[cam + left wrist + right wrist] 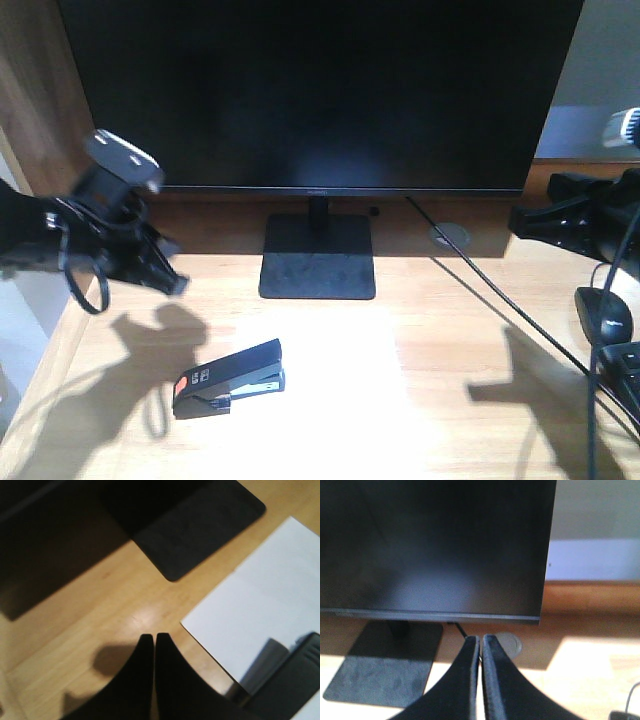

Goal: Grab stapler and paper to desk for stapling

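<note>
Sunlit wood-grain surface [470,330] filled the front view, with the black monitor [320,90] on its stand behind. From there I saw the stapler [232,376] lying on the washed-out white paper [340,390], its long axis slanting from near-left to far-right, orange patch at the near-left end. My left end effector [165,275] hung above and to the left of it, clearly the nearer arm; the right end effector [530,220] sat well apart at the far right, and from this view I could not tell its state. On the left wrist view, the left fingers [145,680] were pressed together, empty, with the paper's corner just to their right and a dark, blurred body, probably the stapler, at the lower-right edge. On the right wrist view, the right fingers [470,680] were likewise pressed together, facing the monitor, neither task object visible.
</note>
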Controlling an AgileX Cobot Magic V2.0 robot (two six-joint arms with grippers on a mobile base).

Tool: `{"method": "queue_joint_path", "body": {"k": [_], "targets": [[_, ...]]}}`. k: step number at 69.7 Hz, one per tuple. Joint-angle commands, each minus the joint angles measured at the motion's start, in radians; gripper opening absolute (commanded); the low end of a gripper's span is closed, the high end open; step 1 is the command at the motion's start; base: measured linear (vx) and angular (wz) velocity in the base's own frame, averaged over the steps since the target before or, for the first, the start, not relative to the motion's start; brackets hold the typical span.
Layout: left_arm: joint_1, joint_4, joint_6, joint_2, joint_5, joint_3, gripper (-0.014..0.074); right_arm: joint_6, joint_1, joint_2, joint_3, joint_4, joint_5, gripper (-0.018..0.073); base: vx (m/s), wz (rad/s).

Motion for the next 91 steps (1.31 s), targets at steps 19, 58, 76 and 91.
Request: {"method": "queue_joint_path", "body": {"k": [19, 58, 76, 91], "targets": [[0.0, 0.329, -0.368, -0.271, -0.264, 0.072, -0.0006, -0.011, -0.005, -0.091, -0.004, -0.02, 0.014, -0.0008, 0.0, 0.0], [0.0, 0.33, -0.366, -0.748, -0.427, 0.421, -0.0006, -0.011, -0.005, -0.557, 0.262, -0.027, -0.043, -0.0008, 0.0, 0.0], [0.0, 0.328, -0.366, -0.971, -0.378, 0.512, -0.0006, -0.011, -0.005, -0.774, 0.398, -0.027, -0.043, -0.0006, 0.0, 0.0], [0.0, 0.328, -0.366, -1.089, -0.332, 0.565, -0.0006, -0.011, -0.005, -0.829, 0.453, -0.026, -0.042, -0.0006, 0.0, 0.0]]}}
